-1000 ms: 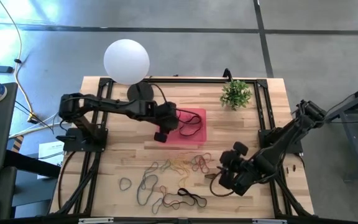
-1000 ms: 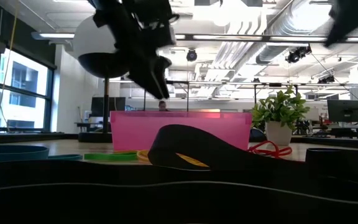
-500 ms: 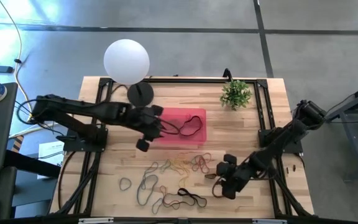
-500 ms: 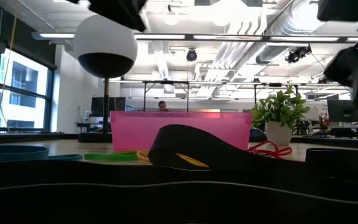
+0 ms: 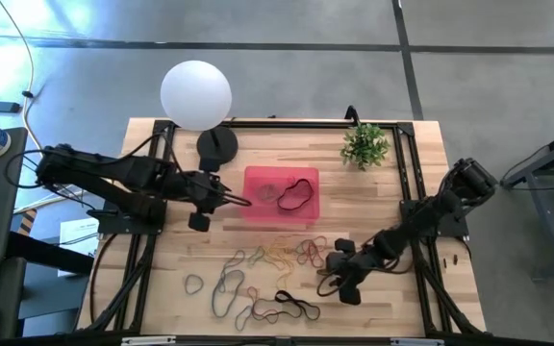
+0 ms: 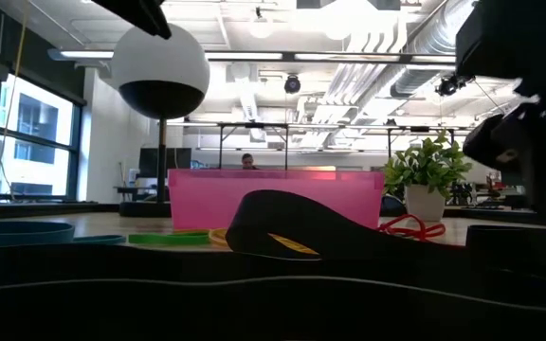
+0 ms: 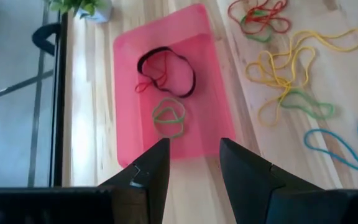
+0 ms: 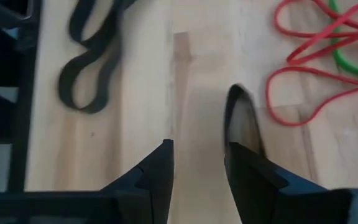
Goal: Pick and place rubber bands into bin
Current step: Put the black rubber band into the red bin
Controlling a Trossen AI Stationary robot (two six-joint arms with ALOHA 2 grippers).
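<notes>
bare wood beside bin [image 5: 258, 213], lamp [image 5: 196, 94] behind, plant [image 5: 365, 145] near corner

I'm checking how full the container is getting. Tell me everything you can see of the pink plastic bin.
The shallow rectangular bin of translucent pink-red plastic lies flat on the wooden table, between the white globe lamp's base and the loose bands. It has rounded corners and low walls. Inside lie a black rubber band with a thin red one and a green rubber band; the rest of its floor is bare. Nothing grips it: the left gripper hangs open just off its short edge on the lamp's side.
</notes>
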